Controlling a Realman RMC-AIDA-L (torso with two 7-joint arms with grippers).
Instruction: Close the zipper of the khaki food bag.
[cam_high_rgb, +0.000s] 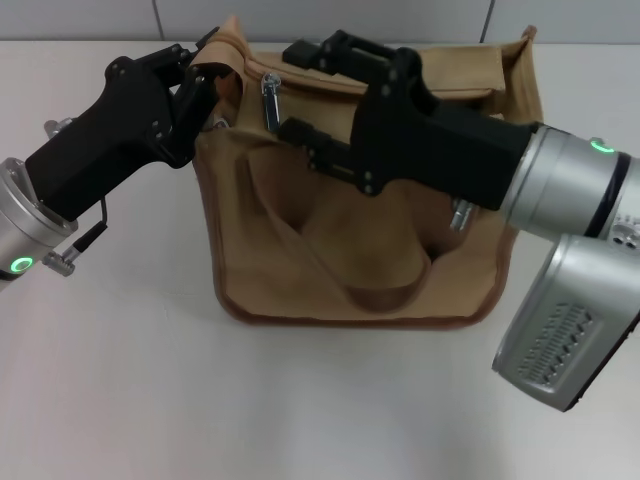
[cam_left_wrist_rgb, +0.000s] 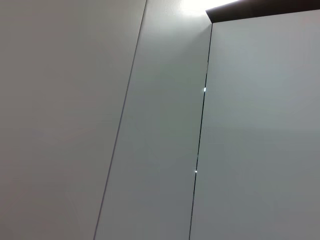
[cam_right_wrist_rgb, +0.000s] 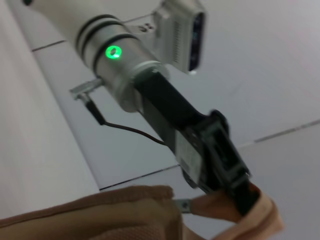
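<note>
Left pincer (cam_high_rgb: 205, 85) pinches khaki food bag (cam_high_rgb: 360, 250) corner.

The khaki food bag (cam_high_rgb: 355, 250) stands on the table (cam_high_rgb: 120, 400), toward its far edge and near the wall (cam_high_rgb: 330, 18) behind. The left gripper (cam_high_rgb: 205, 85) is at the bag's top left corner, while the right gripper (cam_high_rgb: 300, 90) reaches over the bag's top from the right. The zipper (cam_high_rgb: 270, 100) pull lies on the top panel between them.
</note>
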